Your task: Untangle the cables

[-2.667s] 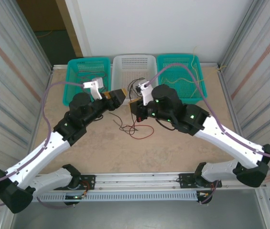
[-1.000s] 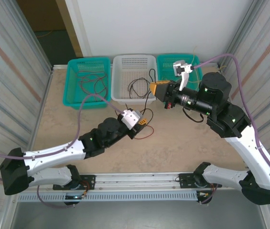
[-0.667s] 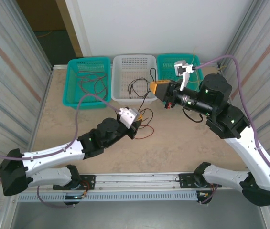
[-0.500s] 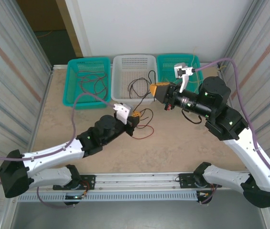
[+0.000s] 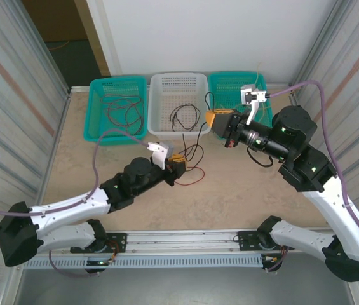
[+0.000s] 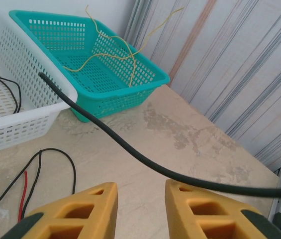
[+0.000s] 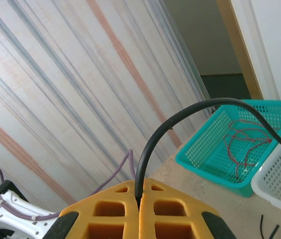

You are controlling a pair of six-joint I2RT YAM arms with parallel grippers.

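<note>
A: Fingers on the right, quick?
B: The right gripper [image 5: 211, 120] has its yellow fingers pressed flat together. The thin black cable [image 7: 139, 177] is pinched in the seam and arches up out of it. It's raised off the beige speckled tabletop [image 5: 249, 190], at 1 o'clock from table centre.
A: Left?
B: The left gripper [image 6: 139, 191] has its fingers parted a moderate gap, nothing between them. It's low, near table centre. A black strand [image 6: 130, 151] crosses just beyond the tips.
A: Loose stuff?
B: A thin red wire [image 6: 23, 194] and black loops [image 6: 74, 174] lie on the table beside the left gripper, toward 4 o'clock.
A: Baskets?
B: Row at 12 o'clock. The white perforated plastic basket [image 5: 160, 95] in the middle holds a black cable coil [image 5: 182, 116]. The left teal plastic basket [image 5: 119, 81] at 11 holds red wires [image 7: 242, 142]. The right teal plastic basket [image 6: 120, 99] at 1 holds a thin yellow wire [image 6: 131, 72].
</note>
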